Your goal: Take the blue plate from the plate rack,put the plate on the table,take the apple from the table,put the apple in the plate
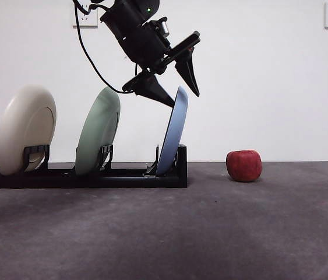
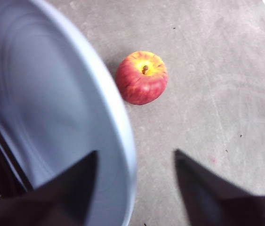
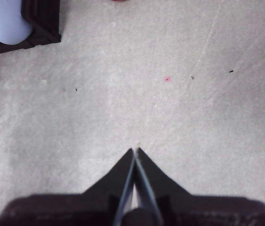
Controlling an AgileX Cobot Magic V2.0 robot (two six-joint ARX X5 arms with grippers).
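Note:
The blue plate stands on edge in the right end slot of the black plate rack. My left gripper reaches down from above with its jaws open, one on each side of the plate's top rim. In the left wrist view the plate fills one side between the open jaws of the left gripper. The red apple sits on the grey table to the right of the rack; it also shows in the left wrist view. My right gripper is shut and empty over bare table.
A pale green plate and a cream plate stand in the rack to the left of the blue one. The right wrist view shows the rack's end and a part of the blue plate.

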